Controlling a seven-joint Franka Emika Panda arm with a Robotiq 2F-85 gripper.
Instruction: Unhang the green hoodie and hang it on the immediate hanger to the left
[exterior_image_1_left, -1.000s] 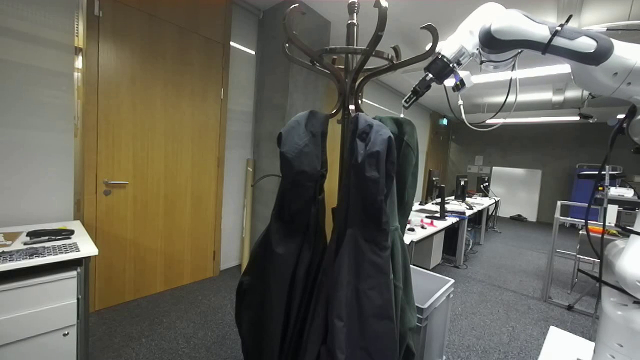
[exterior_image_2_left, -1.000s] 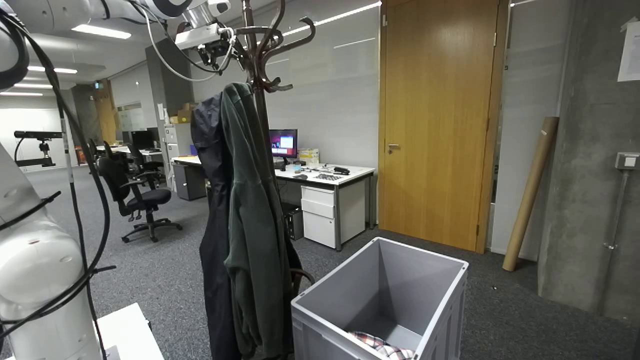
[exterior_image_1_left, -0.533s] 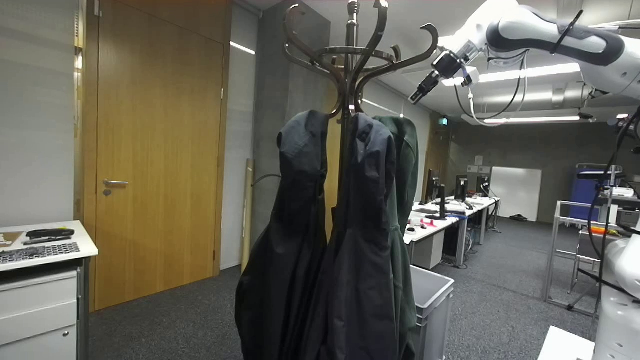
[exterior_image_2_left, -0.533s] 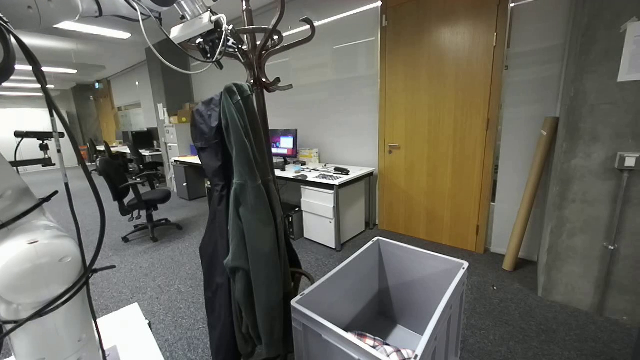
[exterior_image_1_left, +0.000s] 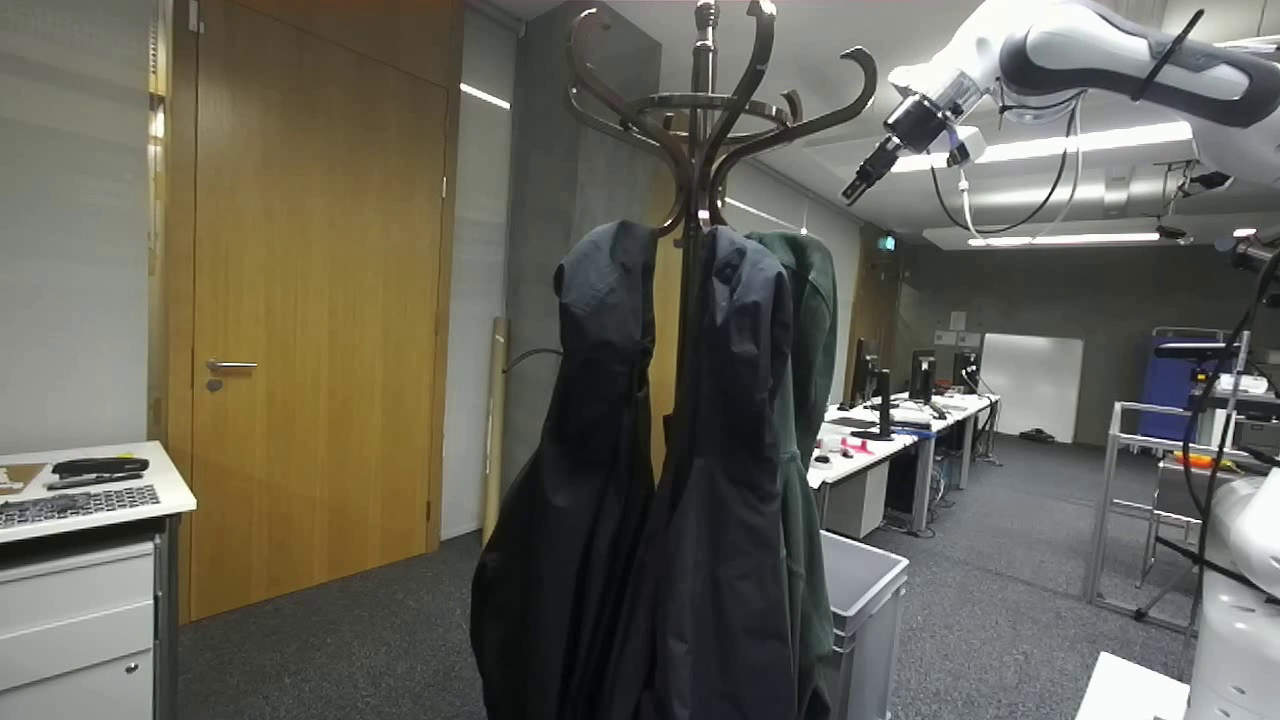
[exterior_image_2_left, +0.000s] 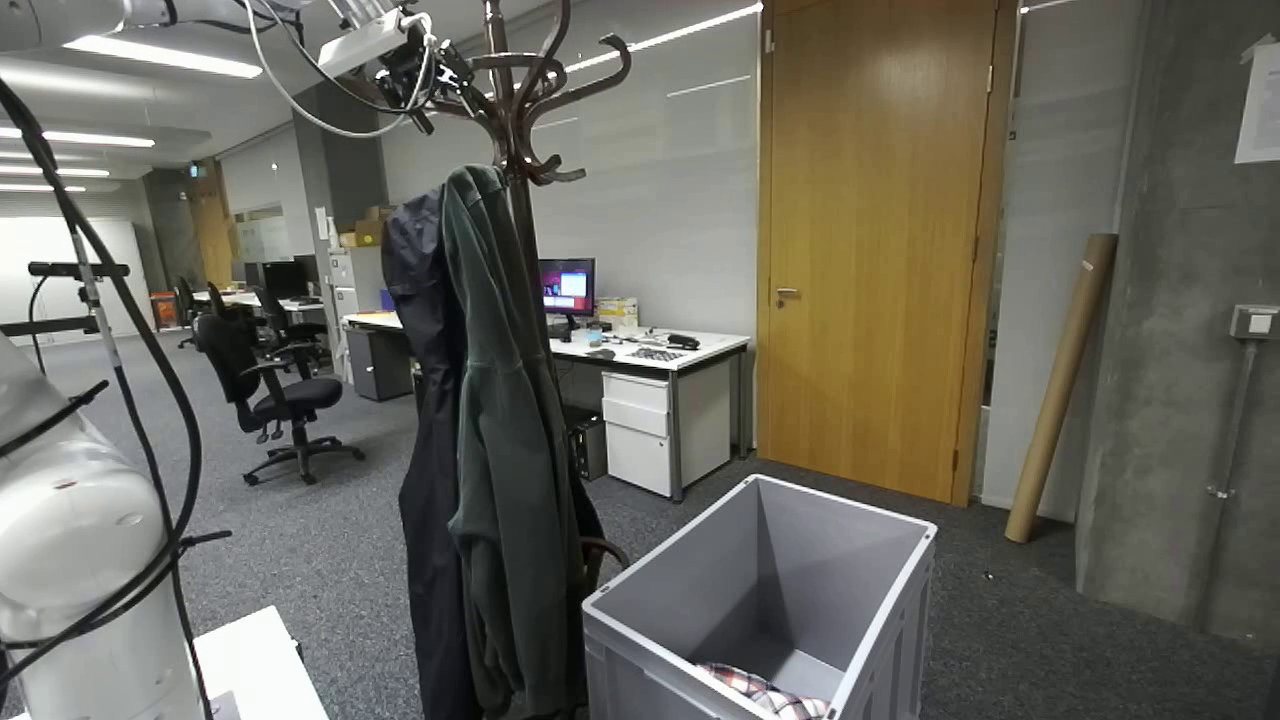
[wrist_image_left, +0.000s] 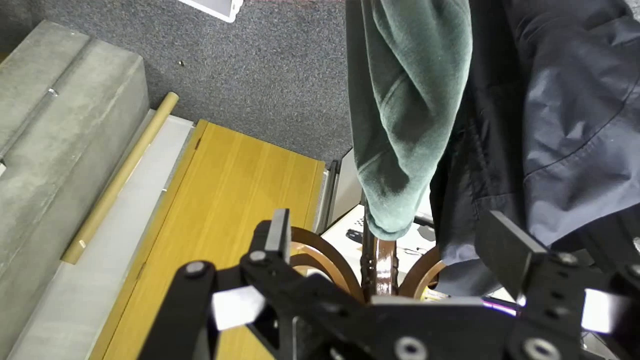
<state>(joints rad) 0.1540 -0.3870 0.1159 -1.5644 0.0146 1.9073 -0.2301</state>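
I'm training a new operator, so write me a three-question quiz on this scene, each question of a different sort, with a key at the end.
1. True or false: the hand is open and gripping nothing.
2. Which pattern does the cloth in the gray bin show? A) floral; B) plaid; C) polka dots.
3. Short answer: what does the green hoodie hang from?

Key: 1. True. 2. B. 3. The coat stand.
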